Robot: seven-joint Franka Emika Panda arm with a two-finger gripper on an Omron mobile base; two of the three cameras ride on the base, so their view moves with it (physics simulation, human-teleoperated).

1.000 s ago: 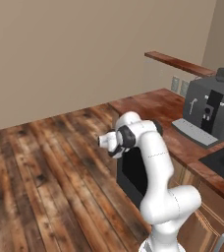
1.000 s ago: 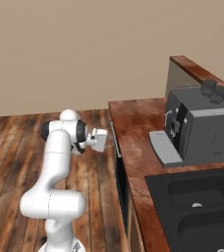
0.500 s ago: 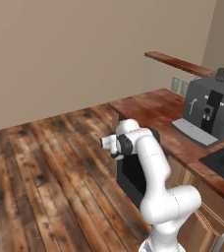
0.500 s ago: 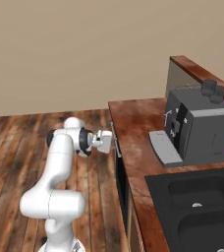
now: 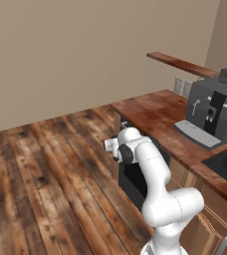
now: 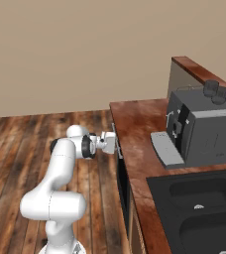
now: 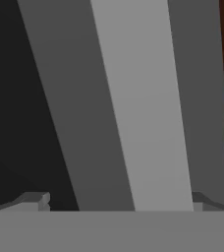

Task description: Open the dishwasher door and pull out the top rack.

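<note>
Two fingers straddle the handle, nothing clamped yet

We see our gripper (image 7: 116,204) spread wide at frame bottom, the silver handle (image 7: 138,103) running bottom to top between the tips; the dishwasher door (image 6: 123,186) sits closed, lower centre under the counter (image 6: 140,149)

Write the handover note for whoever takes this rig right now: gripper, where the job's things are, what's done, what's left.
Gripper: open, level with the counter edge, jaws either side of the handle; nothing gripped.
Dishwasher door: black panel under the wooden counter, shut.
Top rack: inside, hidden behind the door.
Done: hand lined up on the handle.
Left: close on the handle, pull the door down, then slide out the top rack.
</note>
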